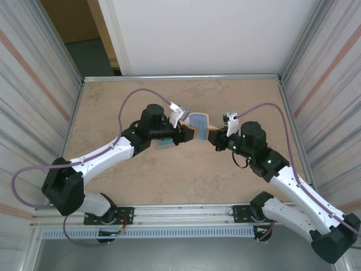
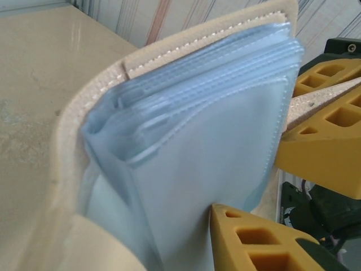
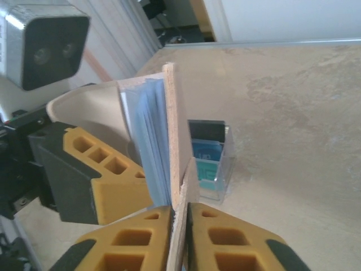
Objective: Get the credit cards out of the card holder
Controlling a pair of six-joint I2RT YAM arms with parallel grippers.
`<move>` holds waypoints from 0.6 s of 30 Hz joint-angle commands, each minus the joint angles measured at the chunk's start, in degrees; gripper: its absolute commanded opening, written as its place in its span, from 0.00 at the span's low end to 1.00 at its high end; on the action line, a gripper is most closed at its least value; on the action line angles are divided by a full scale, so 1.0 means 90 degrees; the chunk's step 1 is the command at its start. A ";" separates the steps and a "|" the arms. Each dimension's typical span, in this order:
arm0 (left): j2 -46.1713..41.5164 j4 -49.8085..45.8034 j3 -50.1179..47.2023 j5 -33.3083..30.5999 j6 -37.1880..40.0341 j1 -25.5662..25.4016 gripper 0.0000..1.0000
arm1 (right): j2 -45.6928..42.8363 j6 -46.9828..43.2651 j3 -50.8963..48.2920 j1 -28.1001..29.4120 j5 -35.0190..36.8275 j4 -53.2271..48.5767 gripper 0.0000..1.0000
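Top external view: blue, teal and black plastic cards (image 3: pixel 204 152) rest on the tan table (image 1: pixel 169 186) below the left claw (image 1: pixel 180 134), which straddles the left flap of the raised, open beige square wallet (image 1: pixel 198 121), grip unclear; the right claw (image 1: pixel 216 134) pinches its right flap.

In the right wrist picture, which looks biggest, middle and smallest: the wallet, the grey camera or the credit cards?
1. wallet: biggest, though it is very near the lens, which makes it look large.
2. grey camera: middle.
3. credit cards: smallest, and farther off on the table.
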 commanded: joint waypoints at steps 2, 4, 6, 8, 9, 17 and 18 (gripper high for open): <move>-0.0151 0.0557 0.0117 0.0887 -0.0201 -0.0015 0.29 | -0.0089 0.0053 0.0036 -0.0099 -0.0999 0.0588 0.17; -0.0190 0.0712 0.0060 0.1109 -0.0282 0.0015 0.30 | -0.0128 0.0065 0.0003 -0.0189 -0.0995 0.0565 0.18; -0.0229 0.0885 -0.0009 0.1326 -0.0377 0.0043 0.31 | -0.0176 0.0084 -0.0051 -0.0263 -0.0960 0.0588 0.18; -0.0248 0.1027 -0.0041 0.1573 -0.0444 0.0064 0.34 | -0.0207 0.0130 -0.0121 -0.0337 -0.0967 0.0640 0.16; -0.0254 0.1067 -0.0050 0.1671 -0.0475 0.0067 0.34 | -0.0203 0.0151 -0.0137 -0.0366 -0.1012 0.0682 0.16; -0.0253 0.0988 -0.0043 0.1837 -0.0556 0.0111 0.44 | -0.0234 0.0242 -0.0185 -0.0479 -0.1093 0.0727 0.00; -0.0254 0.0951 -0.0058 0.1822 -0.0572 0.0137 0.45 | -0.0273 0.0243 -0.0183 -0.0482 -0.0981 0.0691 0.00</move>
